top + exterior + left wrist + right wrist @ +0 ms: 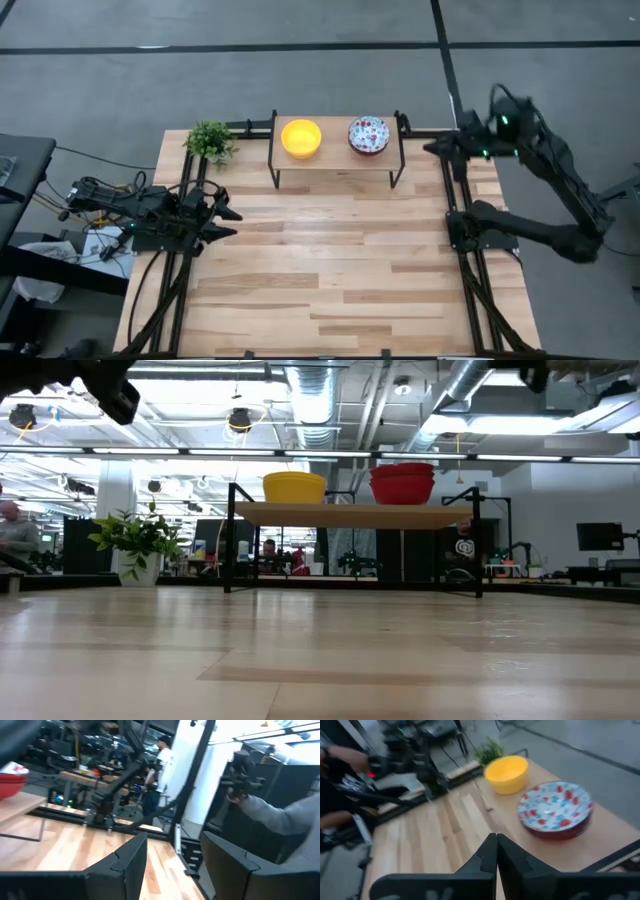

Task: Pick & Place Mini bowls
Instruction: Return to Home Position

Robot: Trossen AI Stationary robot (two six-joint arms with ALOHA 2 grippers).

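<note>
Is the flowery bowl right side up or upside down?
Right side up. The flowery bowl sits on the shelf with its open, painted inside facing up.

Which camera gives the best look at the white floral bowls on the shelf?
The right wrist view: the stack of white, red-and-blue floral mini bowls shows close, pattern and red outside plain. The high view shows the stack small, from above; the low view, only its red sides; the left wrist view, a sliver.

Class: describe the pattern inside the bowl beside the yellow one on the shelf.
The bowl is white inside with red-and-blue flowers; right wrist view shows it best.
</note>
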